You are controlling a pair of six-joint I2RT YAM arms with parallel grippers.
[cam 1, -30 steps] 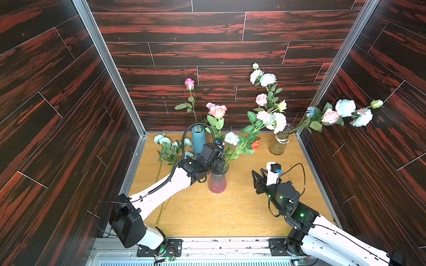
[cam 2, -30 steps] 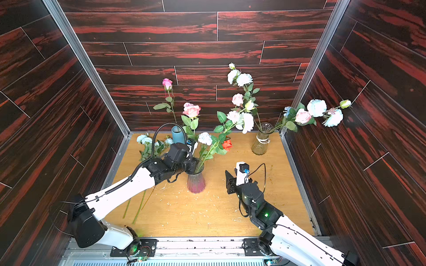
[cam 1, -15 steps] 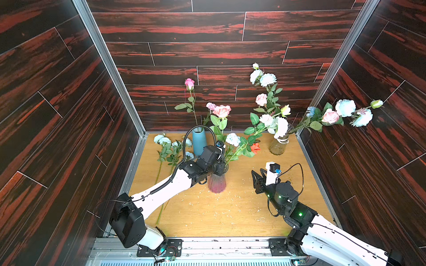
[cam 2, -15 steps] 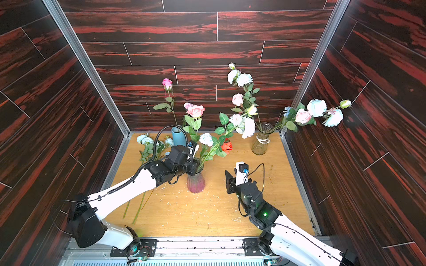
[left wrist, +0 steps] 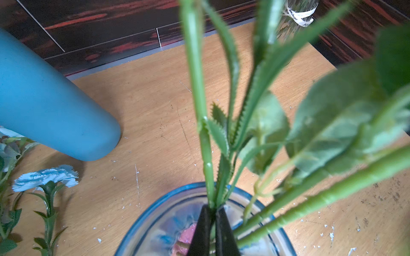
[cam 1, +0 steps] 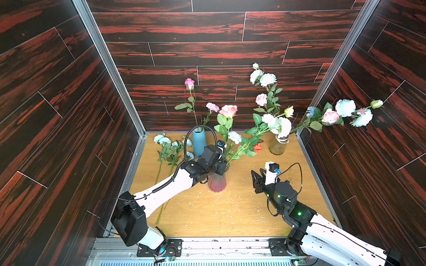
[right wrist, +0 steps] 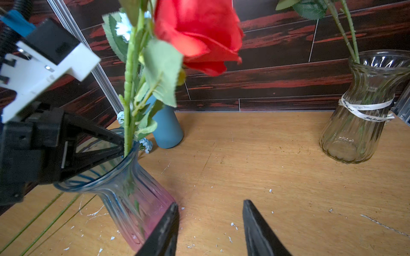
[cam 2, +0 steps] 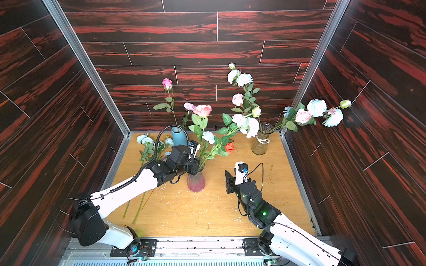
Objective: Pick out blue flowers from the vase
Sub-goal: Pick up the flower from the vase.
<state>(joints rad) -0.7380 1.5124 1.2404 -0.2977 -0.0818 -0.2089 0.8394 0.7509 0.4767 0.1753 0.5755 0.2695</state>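
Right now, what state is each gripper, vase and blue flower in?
left gripper, shut on a green stem at the mouth of the pink vase.
right gripper, open, holding nothing.
pink vase, upright, stems inside.
teal vase, upright, two pink flowers inside.
clear vase, upright, flowers inside.
loose blue flowers, lying flat on the table.
blue bloom, over the pink vase, not yet pulled out.

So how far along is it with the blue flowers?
Done: several pale blue ruffled flowers lie on the wooden table. In hand: the left hand is shut on a green stem at the pink-tinted glass vase. Left: pale blue blooms in the clear glass vase.
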